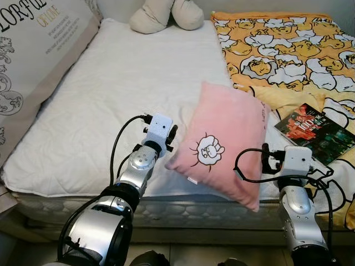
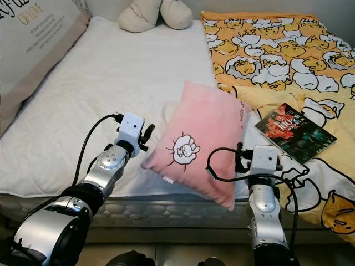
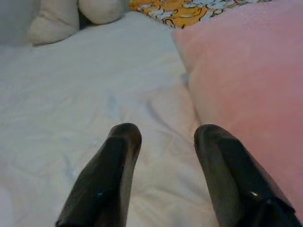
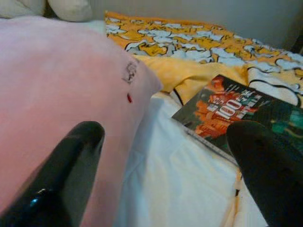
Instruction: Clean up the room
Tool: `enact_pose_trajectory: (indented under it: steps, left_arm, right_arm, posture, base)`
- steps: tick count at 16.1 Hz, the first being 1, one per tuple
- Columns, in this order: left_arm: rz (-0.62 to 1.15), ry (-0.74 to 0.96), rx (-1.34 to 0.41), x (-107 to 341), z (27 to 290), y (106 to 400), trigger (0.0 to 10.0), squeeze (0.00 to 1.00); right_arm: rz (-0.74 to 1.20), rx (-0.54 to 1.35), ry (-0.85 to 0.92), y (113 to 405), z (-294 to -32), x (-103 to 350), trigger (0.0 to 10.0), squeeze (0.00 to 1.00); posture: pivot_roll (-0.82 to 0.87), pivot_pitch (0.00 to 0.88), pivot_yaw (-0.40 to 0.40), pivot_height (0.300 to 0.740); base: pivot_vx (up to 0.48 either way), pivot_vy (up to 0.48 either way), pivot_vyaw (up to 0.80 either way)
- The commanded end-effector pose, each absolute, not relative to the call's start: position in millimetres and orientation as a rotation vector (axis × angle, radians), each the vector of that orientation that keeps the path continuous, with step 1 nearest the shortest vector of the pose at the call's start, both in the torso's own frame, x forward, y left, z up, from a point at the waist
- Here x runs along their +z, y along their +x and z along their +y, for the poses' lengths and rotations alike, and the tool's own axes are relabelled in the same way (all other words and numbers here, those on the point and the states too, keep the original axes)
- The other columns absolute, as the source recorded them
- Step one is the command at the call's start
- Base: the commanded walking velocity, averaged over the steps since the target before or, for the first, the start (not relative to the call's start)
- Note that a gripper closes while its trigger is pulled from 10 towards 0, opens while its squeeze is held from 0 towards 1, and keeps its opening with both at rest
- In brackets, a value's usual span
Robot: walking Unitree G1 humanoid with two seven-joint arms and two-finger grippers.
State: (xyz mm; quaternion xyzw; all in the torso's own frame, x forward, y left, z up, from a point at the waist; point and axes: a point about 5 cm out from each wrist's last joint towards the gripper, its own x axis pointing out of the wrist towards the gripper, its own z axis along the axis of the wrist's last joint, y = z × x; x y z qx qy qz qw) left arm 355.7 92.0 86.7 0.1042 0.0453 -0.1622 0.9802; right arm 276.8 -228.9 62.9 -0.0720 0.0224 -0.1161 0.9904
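Soft pink square pillow [image 1: 222,141] with cartoon print on white mattress [image 1: 100,111]. Left gripper [image 3: 163,142] just beside its left edge, right gripper [image 4: 165,156] beside its right; both spread, empty.

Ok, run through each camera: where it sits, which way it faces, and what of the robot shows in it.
Left eye view: on the head, looking forward and down at the bed; both silver arms flank the pink pillow.
Right eye view: same head, same scene.
Left wrist view: along the open left pincer over the white sheet, pillow beside it.
Right wrist view: along the open right pincer, toward the book.
All four share the pink pillow.
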Motion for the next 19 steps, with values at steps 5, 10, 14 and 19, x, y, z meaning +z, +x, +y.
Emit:
enact_pose_trajectory:
  steps: [5,10,14,19]
  left_arm:
    - [0.090,0.114,-0.213,84.9,103.9,355.4,10.0,1.00]
    - [0.096,0.087,-0.247,85.6,98.0,355.5,10.0,1.00]
    - [0.154,-0.069,-0.329,85.8,89.5,357.1,10.0,1.00]
    - [0.282,-0.295,-0.338,81.3,92.4,360.3,10.0,0.00]
  right_arm:
    - [0.031,-0.282,-0.101,273.1,-230.3,60.4,10.0,1.00]
    - [0.030,-0.268,-0.103,274.0,-228.7,60.2,10.0,1.00]
    - [0.122,-0.317,0.081,272.0,-235.2,48.6,10.0,0.97]
    - [0.233,-0.362,0.334,269.5,-243.1,31.3,10.0,0.00]
  posture:
    - [-0.14,0.000,0.076,0.706]
    - [-0.14,0.000,0.075,0.706]
    - [-0.14,0.000,0.075,0.706]
    - [-0.15,0.000,0.076,0.706]
  base:
    - [0.000,0.000,0.00]
    - [0.000,0.000,0.00]
    - [0.000,0.000,0.00]
    - [0.000,0.000,0.00]
